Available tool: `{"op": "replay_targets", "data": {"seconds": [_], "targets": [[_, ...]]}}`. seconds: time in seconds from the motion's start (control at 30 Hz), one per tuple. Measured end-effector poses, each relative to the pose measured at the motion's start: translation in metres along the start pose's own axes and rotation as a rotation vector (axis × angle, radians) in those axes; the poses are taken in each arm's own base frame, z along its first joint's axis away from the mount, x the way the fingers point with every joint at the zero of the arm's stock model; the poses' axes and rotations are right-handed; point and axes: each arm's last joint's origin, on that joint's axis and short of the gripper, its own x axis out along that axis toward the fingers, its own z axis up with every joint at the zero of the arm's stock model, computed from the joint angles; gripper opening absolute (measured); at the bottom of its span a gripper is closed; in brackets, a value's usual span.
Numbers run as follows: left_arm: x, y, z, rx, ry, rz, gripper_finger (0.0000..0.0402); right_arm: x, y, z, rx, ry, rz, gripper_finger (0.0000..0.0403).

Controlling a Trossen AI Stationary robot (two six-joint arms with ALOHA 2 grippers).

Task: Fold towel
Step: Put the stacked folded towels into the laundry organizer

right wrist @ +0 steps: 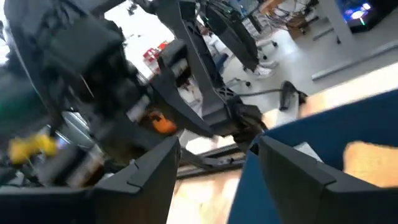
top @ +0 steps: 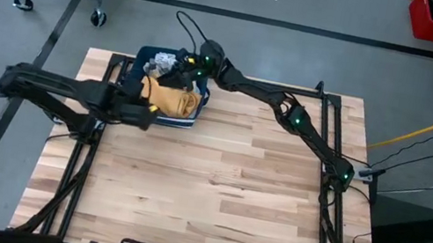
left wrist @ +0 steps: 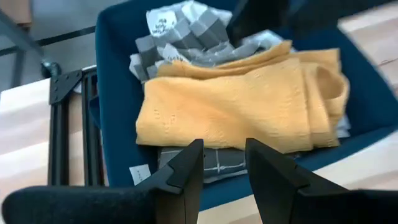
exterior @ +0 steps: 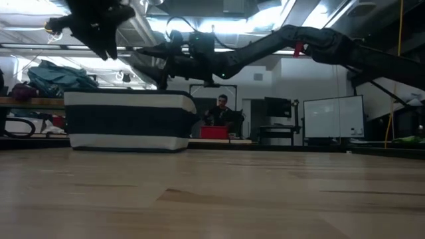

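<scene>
A navy basket (top: 190,121) stands at the table's far left; in the low view its wall (exterior: 129,119) shows navy and white bands. Inside it a folded yellow towel (top: 172,96) (left wrist: 242,106) lies on top of grey checked towels (top: 160,62) (left wrist: 186,31). My left gripper (top: 149,114) (left wrist: 224,165) is open and hovers over the basket's near-left rim, pointing at the yellow towel. My right gripper (top: 180,65) (right wrist: 217,155) is also open, above the basket's far side, with the basket wall (right wrist: 323,143) and a bit of the yellow towel (right wrist: 373,155) in its view.
The wooden table (top: 213,192) has free room across its near and right parts. Dark frame rails (top: 329,115) run along its sides. In the low view a person (exterior: 219,109) sits behind a red bin (exterior: 214,131) in the room beyond.
</scene>
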Motion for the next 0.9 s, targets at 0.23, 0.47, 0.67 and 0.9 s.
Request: {"op": "replay_targets", "data": {"seconds": [0.23, 0.47, 0.67, 0.9], "targets": [[-0.016, 0.019, 0.007, -0.008, -0.045, -0.084, 0.0111, -0.008, 0.012, 0.009, -0.096, 0.054, -0.154, 0.0223], [-0.016, 0.022, 0.009, 0.028, -0.061, -0.083, 0.0111, -0.009, 0.033, 0.008, -0.291, 0.202, -0.516, 0.0223], [-0.015, 0.023, 0.011, -0.006, -0.086, -0.064, 0.0111, 0.021, 0.035, -0.03, -0.422, 0.398, -0.659, 0.0223], [-0.016, 0.019, 0.012, -0.029, -0.097, -0.09, 0.0111, 0.014, 0.027, -0.022, -0.606, 0.404, -0.899, 0.0223]]}}
